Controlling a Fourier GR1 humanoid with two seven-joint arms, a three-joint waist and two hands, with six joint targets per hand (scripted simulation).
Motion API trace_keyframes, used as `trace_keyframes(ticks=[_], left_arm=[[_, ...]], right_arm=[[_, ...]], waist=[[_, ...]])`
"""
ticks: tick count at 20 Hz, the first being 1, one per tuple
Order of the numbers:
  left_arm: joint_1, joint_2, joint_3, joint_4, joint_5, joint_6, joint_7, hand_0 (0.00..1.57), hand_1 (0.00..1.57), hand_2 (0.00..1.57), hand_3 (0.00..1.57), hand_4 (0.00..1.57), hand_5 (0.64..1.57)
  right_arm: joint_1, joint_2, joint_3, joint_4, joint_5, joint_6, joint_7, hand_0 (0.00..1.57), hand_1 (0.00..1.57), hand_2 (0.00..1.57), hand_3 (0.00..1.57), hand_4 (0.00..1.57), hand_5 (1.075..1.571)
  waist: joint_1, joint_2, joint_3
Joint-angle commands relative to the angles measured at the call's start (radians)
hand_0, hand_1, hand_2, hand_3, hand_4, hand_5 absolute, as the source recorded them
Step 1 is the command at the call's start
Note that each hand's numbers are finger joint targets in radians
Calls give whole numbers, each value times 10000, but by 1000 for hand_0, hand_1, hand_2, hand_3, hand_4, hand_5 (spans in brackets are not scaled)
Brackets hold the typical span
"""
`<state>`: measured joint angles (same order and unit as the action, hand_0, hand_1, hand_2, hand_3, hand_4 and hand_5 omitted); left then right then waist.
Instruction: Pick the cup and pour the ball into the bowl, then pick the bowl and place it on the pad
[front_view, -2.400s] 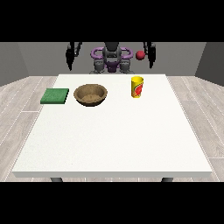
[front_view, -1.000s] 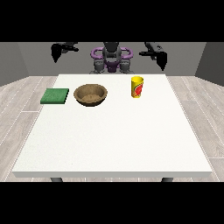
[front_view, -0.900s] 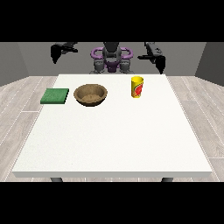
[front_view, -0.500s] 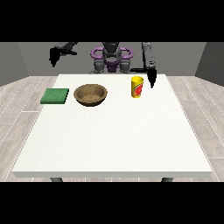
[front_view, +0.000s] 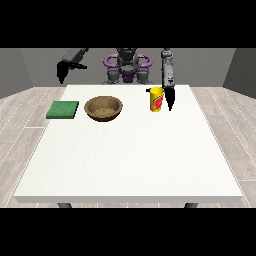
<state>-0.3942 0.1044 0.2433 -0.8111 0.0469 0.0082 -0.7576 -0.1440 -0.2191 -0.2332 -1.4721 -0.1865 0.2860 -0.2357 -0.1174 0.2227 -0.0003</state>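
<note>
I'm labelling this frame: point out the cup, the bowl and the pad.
cup (front_view: 156, 100), front view, on its yellow side wall.
bowl (front_view: 93, 110), front view, on its brown outer rim.
pad (front_view: 62, 109), front view, on its green top.

A bare test room, more lab than home: one large white table (front_view: 125, 150) stands on a floor of pale grey wood-look planks (front_view: 20, 120), with plain grey walls (front_view: 30, 65) behind. A humanoid robot (front_view: 127, 65) stands at the far edge. Only a few props sit on the table: a green pad (front_view: 62, 109), a brown bowl (front_view: 103, 108) and a yellow cup (front_view: 156, 99).
</note>
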Motion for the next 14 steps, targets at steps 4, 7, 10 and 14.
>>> trace_keyframes(ticks=[4, 7, 10, 14], left_arm=[[-854, 138, 496, 2052, 121, 340, -1466, 0, 0, 0, 0, 0, 1523], [-1482, -104, 500, 2340, 89, 931, -1327, 0, 0, 0, 0, 0, 1527], [-1001, 229, -99, 2246, -944, 1766, -1945, 1018, 1018, 1101, 888, 1467, 776], [-798, -281, -114, 2376, -1483, 3587, -2560, 1317, 1317, 1571, 1571, 1455, 1245]], right_arm=[[-132, -308, -126, -44, -252, 497, -163, 0, 0, 0, 0, 0, 1571], [-360, -509, -171, 152, -294, 693, -138, 0, 0, 0, 0, 0, 1571], [-380, -431, -235, 281, -109, 562, -673, 0, 0, 0, 0, 0, 1570], [-419, -505, -291, 61, -236, 501, -283, 0, 0, 0, 0, 0, 1570]], waist=[[-433, 458, -5], [-549, 597, -3], [-630, 799, 2], [-879, 975, -4]])
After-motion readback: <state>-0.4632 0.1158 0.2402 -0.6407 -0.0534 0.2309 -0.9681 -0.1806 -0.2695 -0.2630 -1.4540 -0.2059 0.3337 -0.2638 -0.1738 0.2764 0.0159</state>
